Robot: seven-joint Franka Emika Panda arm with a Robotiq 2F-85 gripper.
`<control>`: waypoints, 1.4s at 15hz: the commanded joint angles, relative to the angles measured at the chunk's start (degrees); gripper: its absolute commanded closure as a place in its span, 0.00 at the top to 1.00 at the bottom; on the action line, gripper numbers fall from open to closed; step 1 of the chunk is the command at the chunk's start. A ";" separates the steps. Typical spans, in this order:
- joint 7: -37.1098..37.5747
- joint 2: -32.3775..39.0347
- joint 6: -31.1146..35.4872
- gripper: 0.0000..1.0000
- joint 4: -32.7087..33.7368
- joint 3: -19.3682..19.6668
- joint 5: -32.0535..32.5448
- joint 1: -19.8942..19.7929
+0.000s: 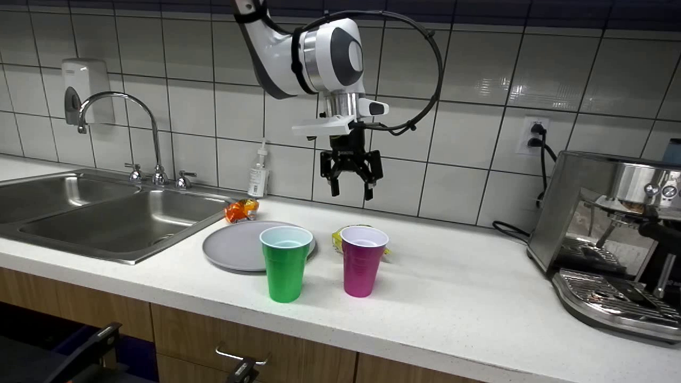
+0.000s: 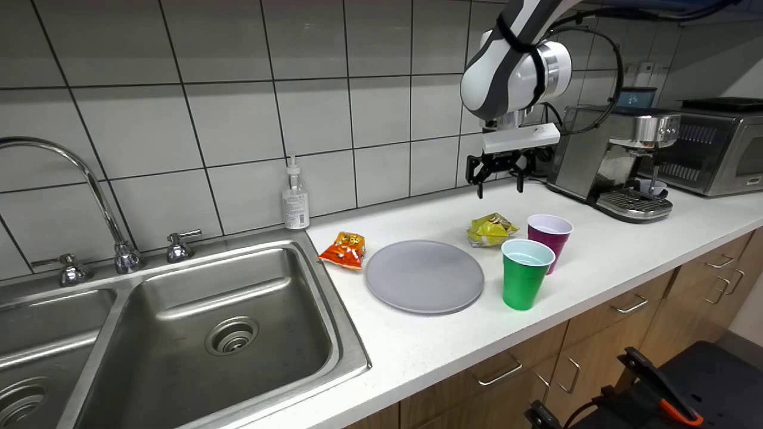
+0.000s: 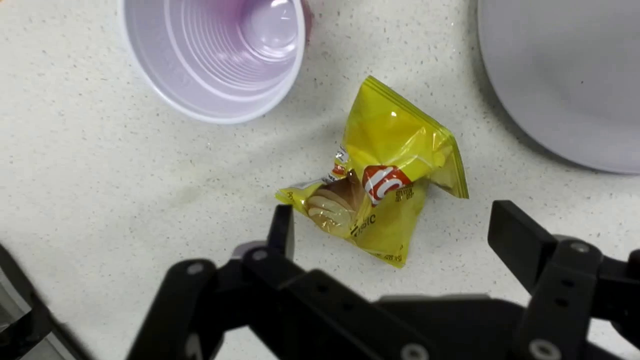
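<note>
My black two-fingered gripper: fingers wide apart, empty, up in the air over the white speckled countertop. Nearest thing, a crumpled yellow plastic snack bag with a red logo, lies on the counter well below me. Wrist view shows it between my fingertips, untouched. Near it, upright, a magenta plastic cup with a white inside; it hides part of the bag in an exterior view. Other side of the bag: flat round grey plate, apart from it. Green plastic cup, also upright, by the counter's front edge near the plate. Crumpled orange snack bag beside the plate, close to the stainless steel double sink. Clear plastic pump bottle at the sink's back corner. Silver metal espresso machine well apart from the cups.
</note>
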State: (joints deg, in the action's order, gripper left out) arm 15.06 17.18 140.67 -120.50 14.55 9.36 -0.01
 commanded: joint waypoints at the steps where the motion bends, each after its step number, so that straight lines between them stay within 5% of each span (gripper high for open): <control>1: -1.78 -4.24 -1.65 1.00 -4.26 -1.36 2.33 -1.20; 9: -1.55 -3.93 -1.21 1.00 -7.36 -1.77 3.23 -1.40; 17: -6.59 -13.65 -5.18 1.00 -13.39 -0.55 6.15 -5.99; 21: -6.22 -11.97 -4.32 1.00 -12.33 -1.32 4.87 -6.92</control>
State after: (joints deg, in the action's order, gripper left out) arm 8.75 5.23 136.50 -132.94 14.58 14.08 -5.59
